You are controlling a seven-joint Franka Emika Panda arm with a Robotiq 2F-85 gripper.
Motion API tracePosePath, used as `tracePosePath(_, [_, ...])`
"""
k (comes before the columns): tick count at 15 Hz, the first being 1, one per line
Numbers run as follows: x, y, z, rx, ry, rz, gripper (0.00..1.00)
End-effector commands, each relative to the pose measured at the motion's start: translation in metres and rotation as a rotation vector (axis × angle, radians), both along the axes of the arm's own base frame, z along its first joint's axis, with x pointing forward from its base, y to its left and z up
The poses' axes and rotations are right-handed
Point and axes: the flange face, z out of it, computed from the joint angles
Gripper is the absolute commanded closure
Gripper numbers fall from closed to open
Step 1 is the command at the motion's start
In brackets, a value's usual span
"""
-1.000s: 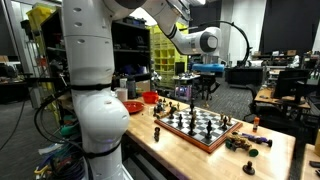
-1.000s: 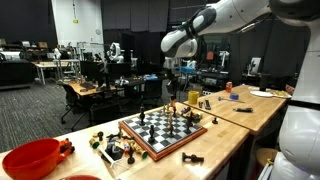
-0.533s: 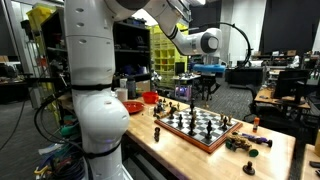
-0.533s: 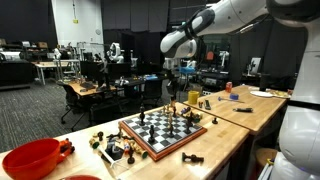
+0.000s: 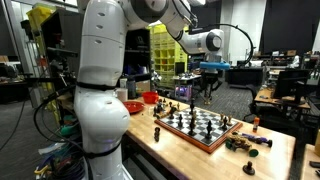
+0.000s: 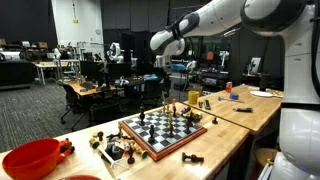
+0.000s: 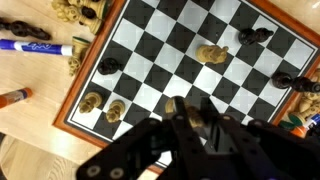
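Observation:
My gripper point(image 7: 190, 112) hangs well above the wooden chessboard point(image 7: 170, 60), its dark fingers shut on a small tan chess piece point(image 7: 193, 116) that shows only as a sliver between them. In both exterior views the gripper point(image 5: 210, 82) point(image 6: 166, 78) is high over the far side of the board point(image 5: 200, 126) point(image 6: 160, 130). On the board below stand a tan piece point(image 7: 211, 53), a dark piece point(image 7: 250, 34) and another dark piece point(image 7: 108, 66). Two tan pieces point(image 7: 104, 105) sit near the board's edge.
A blue marker point(image 7: 35, 46) and an orange one point(image 7: 10, 98) lie on the table beside the board. Loose pieces lie off the board point(image 6: 115, 148) point(image 5: 245, 142). A red bowl point(image 6: 30, 158) stands at the table's end. Benches and shelves fill the background.
The arm's elbow has swung and the gripper has shifted sideways above the board, still shut on the tan piece. The board and its pieces have not moved.

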Motion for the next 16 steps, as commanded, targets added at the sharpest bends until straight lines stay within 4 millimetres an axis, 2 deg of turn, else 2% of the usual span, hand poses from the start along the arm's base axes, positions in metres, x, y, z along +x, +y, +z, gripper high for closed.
tracePosePath(1, [0.032, 0.008, -0.003, -0.015, 0.056, 0.059, 0.95])
tracePosePath(6, [0.059, 0.012, -0.02, 0.004, 0.109, 0.13, 0.95])
tracePosePath(16, [0.091, -0.013, -0.055, -0.004, 0.182, 0.144, 0.95])
